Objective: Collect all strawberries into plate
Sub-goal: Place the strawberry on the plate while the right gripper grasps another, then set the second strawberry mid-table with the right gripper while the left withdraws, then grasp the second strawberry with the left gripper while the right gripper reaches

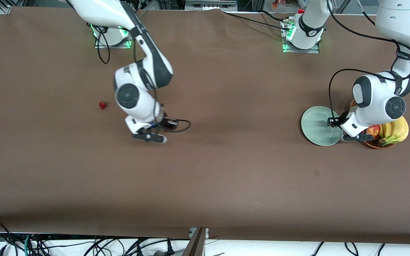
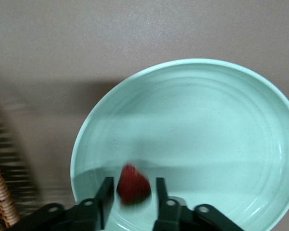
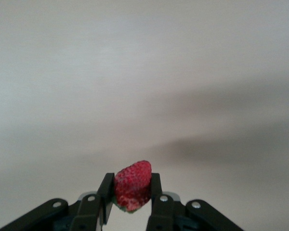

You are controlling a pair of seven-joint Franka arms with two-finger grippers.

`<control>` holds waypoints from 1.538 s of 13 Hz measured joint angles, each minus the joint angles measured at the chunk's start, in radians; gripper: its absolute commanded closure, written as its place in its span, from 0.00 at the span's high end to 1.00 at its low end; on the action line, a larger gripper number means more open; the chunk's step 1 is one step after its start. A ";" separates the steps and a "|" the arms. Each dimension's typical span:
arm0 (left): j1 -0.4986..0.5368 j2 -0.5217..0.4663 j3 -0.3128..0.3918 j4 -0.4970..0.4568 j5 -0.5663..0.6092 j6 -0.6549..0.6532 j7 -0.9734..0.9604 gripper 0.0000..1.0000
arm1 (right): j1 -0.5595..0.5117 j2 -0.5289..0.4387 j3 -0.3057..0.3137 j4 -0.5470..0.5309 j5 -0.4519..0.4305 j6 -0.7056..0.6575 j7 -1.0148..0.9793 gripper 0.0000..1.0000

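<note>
A blurred red strawberry [image 2: 133,185] sits between the fingers of my left gripper [image 2: 133,195], with a gap on each side of it. The gripper is open over the pale mint-green plate [image 2: 207,120], close to its rim. In the front view the plate [image 1: 319,126] lies at the left arm's end of the table, with the left gripper [image 1: 351,137] over its edge beside the basket. My right gripper [image 3: 131,192] is shut on a second strawberry [image 3: 133,185], above the bare table near the middle [image 1: 150,137]. A third strawberry [image 1: 102,105] lies on the table toward the right arm's end.
A brown wicker basket [image 1: 381,144] stands beside the plate; it holds bananas [image 1: 397,131] and a red-yellow apple [image 1: 374,131]. Its woven wall [image 2: 0,202] shows in the left wrist view. Cables hang at the table's front edge [image 1: 198,231].
</note>
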 measured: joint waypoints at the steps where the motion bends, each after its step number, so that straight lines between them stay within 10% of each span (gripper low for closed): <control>1: -0.003 -0.002 0.000 0.005 0.000 -0.001 0.001 1.00 | 0.001 0.059 0.035 0.075 0.009 0.003 0.075 0.25; 6: -0.016 -0.086 -0.006 0.118 -0.002 -0.169 -0.025 1.00 | 0.111 0.263 0.141 0.275 0.018 0.317 0.457 0.33; 11: -0.035 -0.126 -0.060 0.120 -0.002 -0.190 -0.116 1.00 | 0.275 0.373 0.126 0.283 0.003 0.546 0.623 1.00; 12: -0.035 -0.126 -0.061 0.119 -0.002 -0.190 -0.119 1.00 | 0.276 0.375 0.113 0.288 -0.013 0.547 0.619 1.00; 16: -0.033 -0.126 -0.106 0.118 -0.002 -0.187 -0.208 1.00 | 0.212 0.304 0.048 0.339 -0.048 0.291 0.518 1.00; 20: -0.041 -0.115 -0.304 0.100 -0.002 -0.101 -0.512 1.00 | 0.078 0.136 -0.004 0.332 -0.057 -0.167 0.185 1.00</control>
